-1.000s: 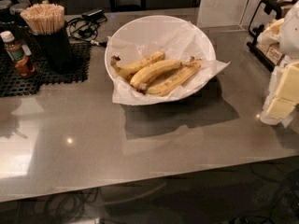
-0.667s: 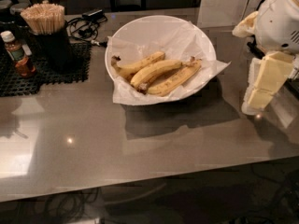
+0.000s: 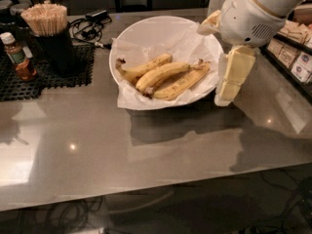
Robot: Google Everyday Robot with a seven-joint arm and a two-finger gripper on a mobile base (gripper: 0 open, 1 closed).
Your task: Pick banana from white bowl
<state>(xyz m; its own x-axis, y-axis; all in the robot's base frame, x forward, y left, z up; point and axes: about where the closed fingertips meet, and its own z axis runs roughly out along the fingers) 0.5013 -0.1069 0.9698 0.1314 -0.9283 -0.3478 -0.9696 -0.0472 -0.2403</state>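
White bowl [image 3: 155, 27] sits at the back centre of the grey surface [image 3: 146, 152], lined with crinkled white paper [image 3: 130, 99] that hangs over the front rim. There are three bananas inside. The banana [image 3: 164, 74] is the thick smooth yellow one in the middle, lying roughly left to right, with its stem end up right. A slimmer speckled banana [image 3: 145, 68] touches it behind, and another speckled banana [image 3: 184, 83] touches it in front.

Gripper [image 3: 223, 98] hangs just right of the bowl, outside the rim and pointing down and slightly left. Its tip is well above the surface, apart from the bananas and holding nothing. Seen side-on as one cream slab, but it is spread. The white arm housing [image 3: 253, 13] is above it.

To the left, a black cup of wooden stir sticks [image 3: 47, 19] and a small sauce bottle [image 3: 17, 56] stand on a black mat [image 3: 29, 79]. Cables [image 3: 90, 26] lie behind. At the right edge is what looks like a rack of packets [image 3: 292, 50].
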